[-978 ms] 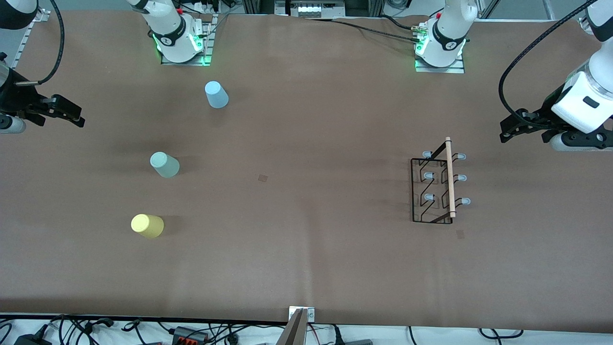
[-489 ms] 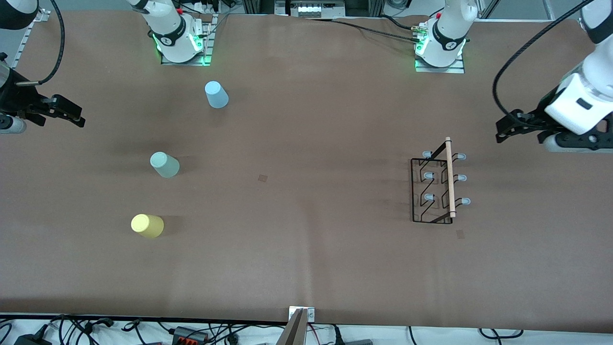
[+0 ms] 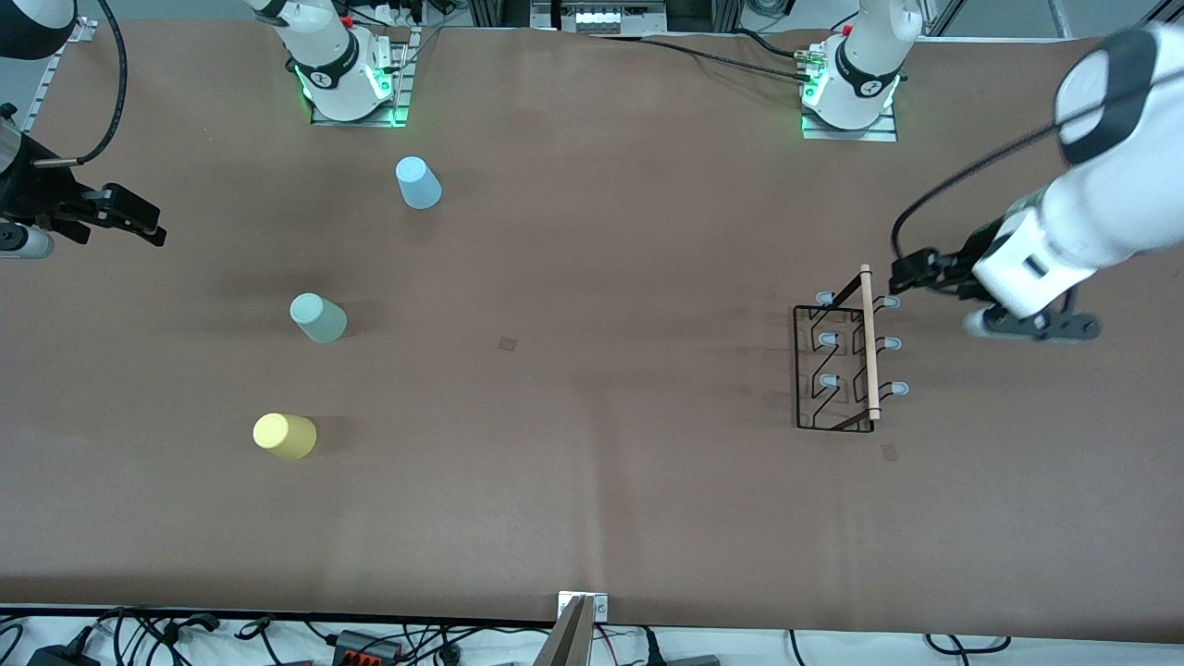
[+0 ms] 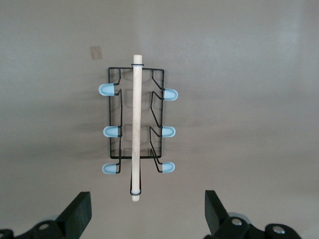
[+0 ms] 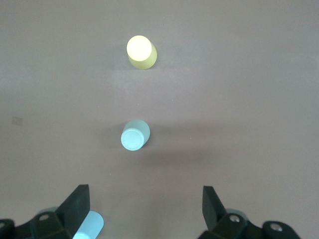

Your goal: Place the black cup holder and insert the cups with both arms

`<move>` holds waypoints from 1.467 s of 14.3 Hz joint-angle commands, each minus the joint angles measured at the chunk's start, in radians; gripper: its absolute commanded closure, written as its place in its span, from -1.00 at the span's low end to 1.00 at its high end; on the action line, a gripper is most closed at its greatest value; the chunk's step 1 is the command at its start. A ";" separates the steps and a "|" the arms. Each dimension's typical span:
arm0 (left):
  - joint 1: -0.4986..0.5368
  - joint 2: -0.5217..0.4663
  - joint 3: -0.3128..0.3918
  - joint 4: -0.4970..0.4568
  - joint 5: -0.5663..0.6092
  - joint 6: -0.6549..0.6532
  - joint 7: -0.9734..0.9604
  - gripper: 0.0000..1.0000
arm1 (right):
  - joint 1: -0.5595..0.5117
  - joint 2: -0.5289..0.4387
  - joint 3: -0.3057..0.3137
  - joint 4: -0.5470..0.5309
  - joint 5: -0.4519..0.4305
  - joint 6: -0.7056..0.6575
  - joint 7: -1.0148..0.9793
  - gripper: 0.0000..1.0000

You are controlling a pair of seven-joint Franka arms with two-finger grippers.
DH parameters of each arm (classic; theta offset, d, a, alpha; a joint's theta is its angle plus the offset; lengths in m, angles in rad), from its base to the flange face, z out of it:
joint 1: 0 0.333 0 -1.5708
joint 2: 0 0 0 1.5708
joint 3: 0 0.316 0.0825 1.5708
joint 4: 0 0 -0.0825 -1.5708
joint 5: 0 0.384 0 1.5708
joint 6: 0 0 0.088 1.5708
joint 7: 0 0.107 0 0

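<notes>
The black cup holder (image 3: 846, 361) is a thin black wire rack with a smooth pale wooden rod (image 4: 135, 127) along its top and six short pegs with rounded light blue tips (image 4: 169, 94), three on each side of the rod. It stands on the brown, matte tabletop (image 3: 592, 462) toward the left arm's end. The three cups are plain tapered plastic tumblers, all standing upside down toward the right arm's end, well apart from the cup holder: the light blue cup (image 3: 418, 182) is farther from the front camera than the cup holder, the pale green cup (image 3: 318, 317) is at about the same depth as it, and the yellow cup (image 3: 285, 436) is nearer to the camera. The left end effector (image 3: 911, 275) has its two black fingers (image 4: 79, 216) spread wide with nothing between them; it hangs high above the tabletop, well away from the rod, and does not touch it. The right end effector (image 3: 139, 222) is also wide open and holds nothing, waiting at the right arm's end of the tabletop, very far from the cup holder. Nothing stands between the cups and the cup holder; only small dark marks (image 3: 507, 343) lie on the tabletop there.
</notes>
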 commanded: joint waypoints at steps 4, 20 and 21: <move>-0.075 0.057 0.001 -0.102 0.085 0.186 0.014 -1.00 | -0.014 0.044 0.015 -0.019 0.005 0.022 -0.012 -1.00; -0.058 0.060 0.002 -0.317 0.186 0.405 0.023 -0.05 | 0.012 0.176 0.015 -0.016 0.003 0.050 0.003 -1.00; -0.055 0.060 0.002 -0.326 0.186 0.410 0.023 0.05 | 0.015 0.176 0.015 -0.016 0.003 0.050 0.004 -1.00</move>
